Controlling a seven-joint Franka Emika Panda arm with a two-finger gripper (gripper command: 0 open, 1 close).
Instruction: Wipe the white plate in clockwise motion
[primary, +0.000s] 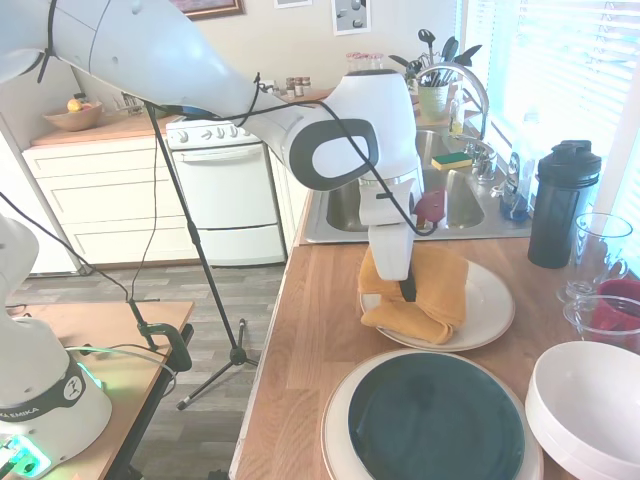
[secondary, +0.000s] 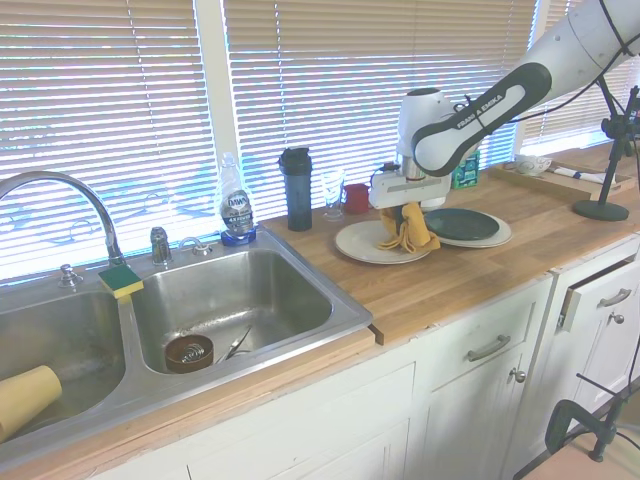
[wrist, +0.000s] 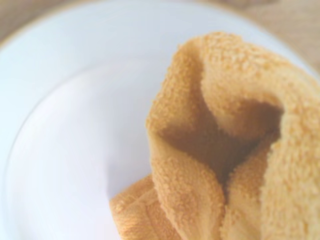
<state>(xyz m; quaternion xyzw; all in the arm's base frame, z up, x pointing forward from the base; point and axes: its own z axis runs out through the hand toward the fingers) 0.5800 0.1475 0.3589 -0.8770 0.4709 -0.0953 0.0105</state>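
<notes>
The white plate lies on the wooden counter near the sink, also in the second exterior view. A bunched orange-yellow cloth rests on the plate's left half. My gripper comes straight down onto the plate and is shut on the top of the cloth, which hangs from it onto the plate. The wrist view shows the cloth's folds close up over the plain white plate surface.
A dark green plate sits on a larger white plate just in front. A deep white bowl, a clear glass with a red cup behind it, a glass and a black shaker bottle stand to the right. The steel sink lies behind.
</notes>
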